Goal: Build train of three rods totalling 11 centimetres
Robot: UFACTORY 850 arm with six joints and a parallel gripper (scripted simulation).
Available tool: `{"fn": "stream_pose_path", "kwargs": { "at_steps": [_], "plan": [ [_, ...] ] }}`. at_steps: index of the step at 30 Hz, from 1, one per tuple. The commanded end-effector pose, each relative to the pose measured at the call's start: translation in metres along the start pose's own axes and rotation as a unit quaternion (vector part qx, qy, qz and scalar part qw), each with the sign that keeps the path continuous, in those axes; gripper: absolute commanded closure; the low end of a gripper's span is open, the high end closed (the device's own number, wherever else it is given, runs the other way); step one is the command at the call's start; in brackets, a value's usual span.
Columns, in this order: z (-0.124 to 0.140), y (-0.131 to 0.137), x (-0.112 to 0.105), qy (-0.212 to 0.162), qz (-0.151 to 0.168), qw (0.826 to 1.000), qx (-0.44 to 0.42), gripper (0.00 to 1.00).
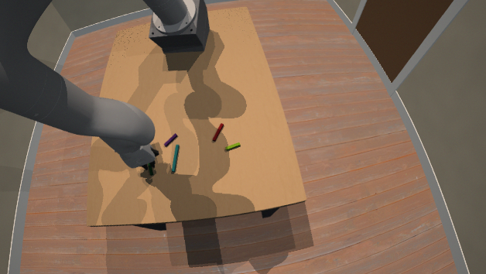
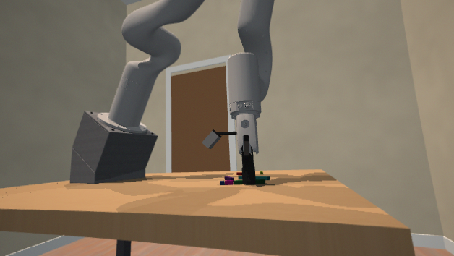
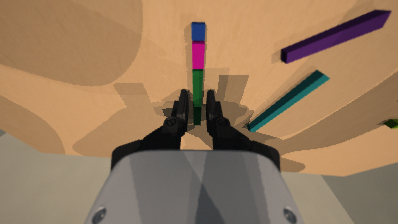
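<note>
In the wrist view a blue rod (image 3: 198,31), a magenta rod (image 3: 198,55) and a green rod (image 3: 197,92) lie flat, end to end in one straight line on the table. My gripper (image 3: 197,99) is low over the near end of the green rod. Its fingers stand a little apart on either side of the rod, with small gaps, so it is open. In the top view the gripper (image 1: 150,164) is at the table's left, and my arm hides most of the train; only part of the green rod (image 1: 150,169) shows.
A purple rod (image 3: 335,36) and a turquoise rod (image 3: 289,101) lie to the right of the train, apart from it. A red rod (image 1: 217,132) and a lime rod (image 1: 233,146) lie farther right. The robot base (image 1: 179,27) stands at the table's far end.
</note>
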State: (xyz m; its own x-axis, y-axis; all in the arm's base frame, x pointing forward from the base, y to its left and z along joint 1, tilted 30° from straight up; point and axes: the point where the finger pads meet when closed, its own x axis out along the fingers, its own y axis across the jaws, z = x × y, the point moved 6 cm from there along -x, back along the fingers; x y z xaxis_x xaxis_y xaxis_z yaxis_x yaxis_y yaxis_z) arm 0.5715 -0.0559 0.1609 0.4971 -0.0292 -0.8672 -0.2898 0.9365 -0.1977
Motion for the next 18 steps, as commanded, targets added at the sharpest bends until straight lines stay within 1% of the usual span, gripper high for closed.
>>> {"fn": "stream_pose_path", "kwargs": {
  "at_steps": [1, 10, 14, 18],
  "plan": [
    [0.001, 0.0, 0.0, -0.001, 0.0, 1.0, 0.0, 0.76],
    [0.001, 0.0, -0.004, -0.001, 0.0, 1.0, 0.0, 0.76],
    [0.001, 0.0, -0.015, -0.001, 0.0, 1.0, 0.0, 0.76],
    [0.001, 0.0, -0.035, -0.001, 0.0, 1.0, 0.0, 0.76]
  ]
}}
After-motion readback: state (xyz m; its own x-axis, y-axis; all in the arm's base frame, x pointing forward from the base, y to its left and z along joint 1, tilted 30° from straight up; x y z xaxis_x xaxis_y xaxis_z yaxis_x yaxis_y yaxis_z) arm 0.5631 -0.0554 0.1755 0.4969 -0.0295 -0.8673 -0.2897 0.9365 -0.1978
